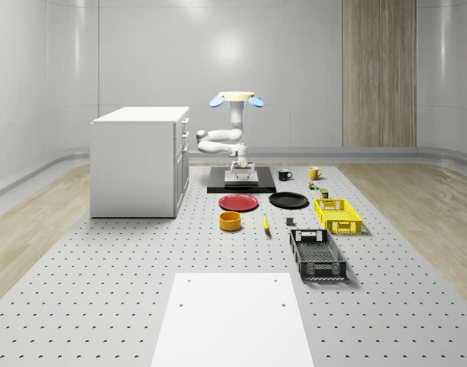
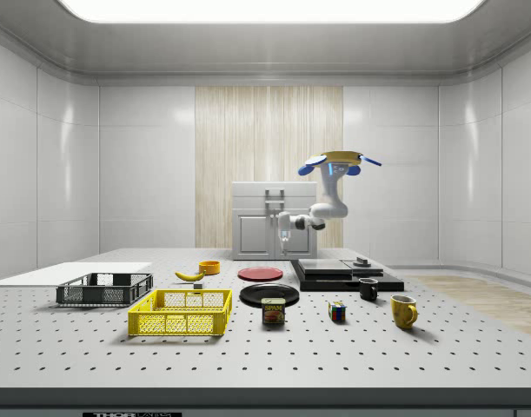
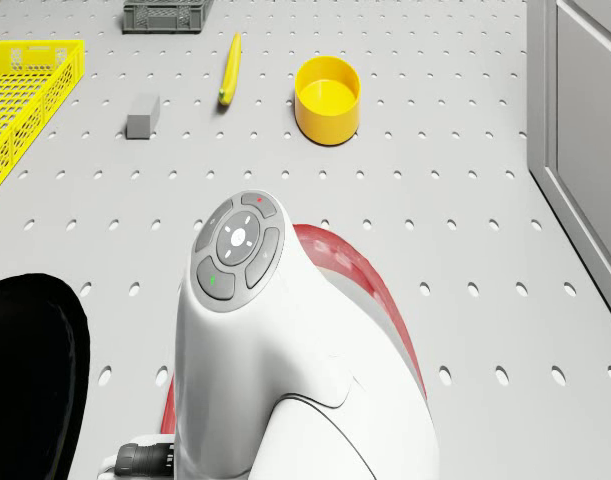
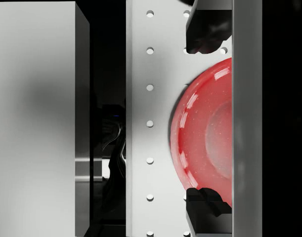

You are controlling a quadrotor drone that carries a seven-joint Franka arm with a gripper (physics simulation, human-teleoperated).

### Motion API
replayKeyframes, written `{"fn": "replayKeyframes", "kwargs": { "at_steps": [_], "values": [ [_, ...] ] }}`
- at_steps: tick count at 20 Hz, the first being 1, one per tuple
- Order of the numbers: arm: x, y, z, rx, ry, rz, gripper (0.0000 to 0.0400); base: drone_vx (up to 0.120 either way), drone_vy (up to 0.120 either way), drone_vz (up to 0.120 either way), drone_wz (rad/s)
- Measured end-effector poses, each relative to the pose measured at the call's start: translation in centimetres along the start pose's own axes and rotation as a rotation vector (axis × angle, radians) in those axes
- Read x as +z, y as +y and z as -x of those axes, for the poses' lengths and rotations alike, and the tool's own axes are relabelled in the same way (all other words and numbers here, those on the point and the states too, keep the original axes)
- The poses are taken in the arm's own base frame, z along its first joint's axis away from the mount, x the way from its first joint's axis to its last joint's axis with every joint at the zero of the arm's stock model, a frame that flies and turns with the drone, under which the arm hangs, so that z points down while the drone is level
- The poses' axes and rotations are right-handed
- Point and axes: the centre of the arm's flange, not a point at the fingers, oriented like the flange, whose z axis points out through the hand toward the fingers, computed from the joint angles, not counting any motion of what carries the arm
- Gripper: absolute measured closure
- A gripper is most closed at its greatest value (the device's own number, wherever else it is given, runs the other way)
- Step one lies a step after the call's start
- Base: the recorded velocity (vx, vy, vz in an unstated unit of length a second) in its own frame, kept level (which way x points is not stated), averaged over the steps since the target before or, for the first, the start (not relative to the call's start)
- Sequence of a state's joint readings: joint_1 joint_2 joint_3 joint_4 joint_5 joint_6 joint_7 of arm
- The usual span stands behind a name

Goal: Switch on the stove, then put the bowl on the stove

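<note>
My two dark fingers (image 4: 206, 29) stand apart with nothing between them, one at each edge of the wrist view, and past them lies the glossy rim of the one red plate (image 4: 202, 136) on the pegboard floor. My gripper (image 1: 241, 169) hangs just above the front of the stove (image 1: 241, 186), a flat black slab with a pale metal top. My white, smooth-shelled arm (image 3: 285, 370) folds up to my drone body (image 1: 236, 98), which hovers over the stove with its blue rotor discs out to the sides.

The bowl (image 1: 231, 220) is a single yellow round one, open side up, on the floor in front of the red plate and well apart from the stove. Beside it lies one banana (image 1: 265, 222). I count two plates, the red one and a black one (image 1: 288, 200); two crates of open lattice, one yellow (image 1: 337, 215), one black (image 1: 317, 254); and two mugs, one black (image 1: 283, 174), one yellow (image 1: 314, 173). One white cabinet (image 1: 139, 160) stands by the stove.
</note>
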State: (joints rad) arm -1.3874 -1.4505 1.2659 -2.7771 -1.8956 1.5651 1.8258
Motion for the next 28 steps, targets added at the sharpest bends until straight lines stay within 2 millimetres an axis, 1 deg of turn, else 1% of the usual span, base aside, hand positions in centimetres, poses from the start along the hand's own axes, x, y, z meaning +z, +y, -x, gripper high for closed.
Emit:
{"fn": "replayKeyframes", "kwargs": {
  "at_steps": [28],
  "values": [
    [0.0,0.0,0.0,0.0,0.0,0.0,0.0,0.12,0.0,0.0,0.0]
  ]
}}
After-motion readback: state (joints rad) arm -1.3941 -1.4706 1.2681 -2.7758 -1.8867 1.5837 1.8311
